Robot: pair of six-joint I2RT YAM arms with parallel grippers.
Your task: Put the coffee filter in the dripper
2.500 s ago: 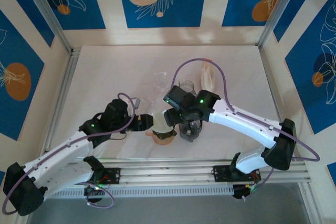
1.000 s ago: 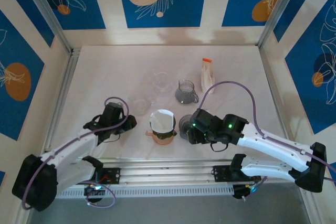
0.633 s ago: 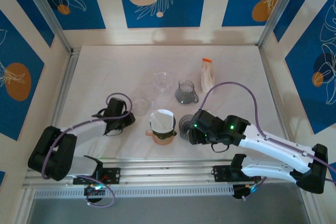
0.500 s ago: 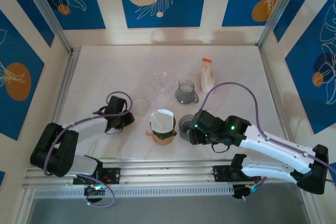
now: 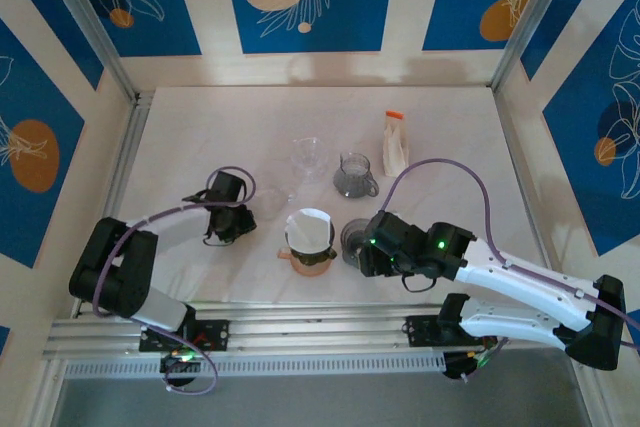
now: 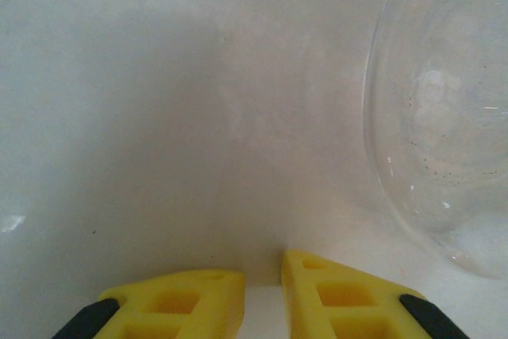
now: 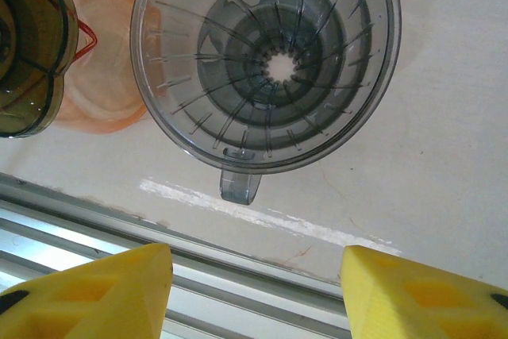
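Right pincer gapes wide facing the grey dripper, filter just beside it, left pincer narrow, empty.

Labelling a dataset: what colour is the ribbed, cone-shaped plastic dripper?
The ribbed plastic dripper is smoky translucent grey; clearest in the right wrist view.

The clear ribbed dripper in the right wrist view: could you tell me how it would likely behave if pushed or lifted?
The dripper looks like thin moulded plastic, so probably stiff and light. Its smooth flaring wall may slip from a pinch; the small handle seems a surer hold. Pushed at its wide rim, it might tip.
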